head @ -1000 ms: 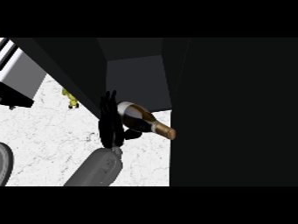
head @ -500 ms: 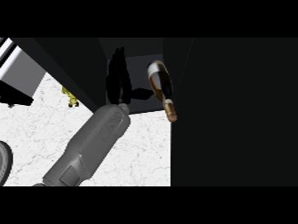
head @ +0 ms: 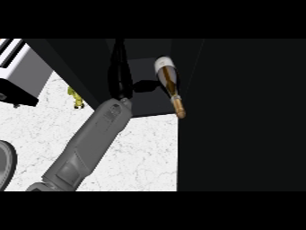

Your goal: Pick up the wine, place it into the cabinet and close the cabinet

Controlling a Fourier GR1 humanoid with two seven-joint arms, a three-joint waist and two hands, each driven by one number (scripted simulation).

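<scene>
Wine bottle (head: 168,85) lies in cabinet (head: 142,108); hand (head: 120,72) beside.

Cabinet (head: 148,96) opening narrow, hemmed by dark walls left & right. Taken up by wine bottle (head: 169,83) on right, hand (head: 119,72) on left. Toaster (head: 9,72) far left; bare counter (head: 148,152) near.

One grey forearm (head: 89,143) rose from the near left edge; its black hand (head: 120,72) pointed far, fingers straight.
</scene>
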